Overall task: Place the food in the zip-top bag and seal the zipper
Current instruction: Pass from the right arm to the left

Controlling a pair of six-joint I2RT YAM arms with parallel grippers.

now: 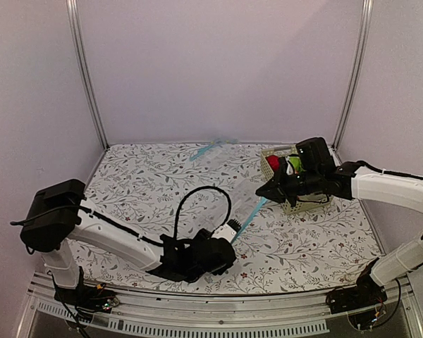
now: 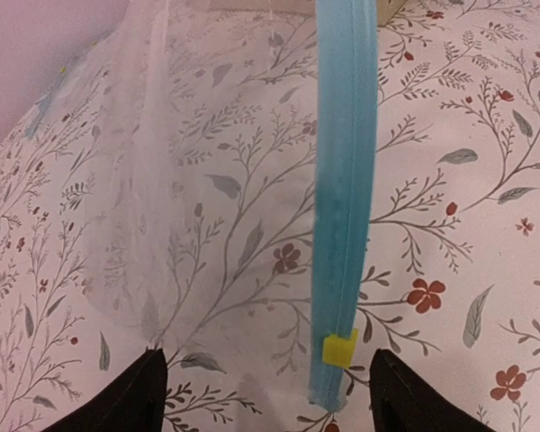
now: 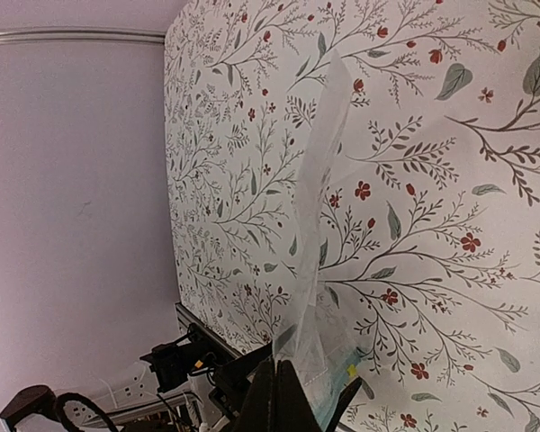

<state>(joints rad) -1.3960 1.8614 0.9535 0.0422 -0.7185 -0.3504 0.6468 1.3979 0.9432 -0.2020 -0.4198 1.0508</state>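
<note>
— Entry one, lower left of the overhead view?
— We log the left gripper [image 1: 229, 232], jaws standing wide. In its wrist view the black fingers [image 2: 130, 400] sit to either side of the near end of the thin light blue zipper strip [image 2: 342, 180] without touching it. We hold nothing there. A small yellow tab [image 2: 339, 348] sits on that end of the strip.
— Entry two, centre?
— The small clear crinkly zip-top bag [image 3: 313, 234] lies over the floral-print table cover [image 1: 148, 183]. Its strip runs up and to the right toward our other arm.
— Entry three, right of centre?
— The right gripper [image 1: 266, 191], jaws closed tight on the bag's clear film. Just behind it, a pale perforated plastic basket [image 1: 296, 205] holds the round red toy fruit [image 1: 273, 163]. We cannot tell the other pieces in it apart.
</note>
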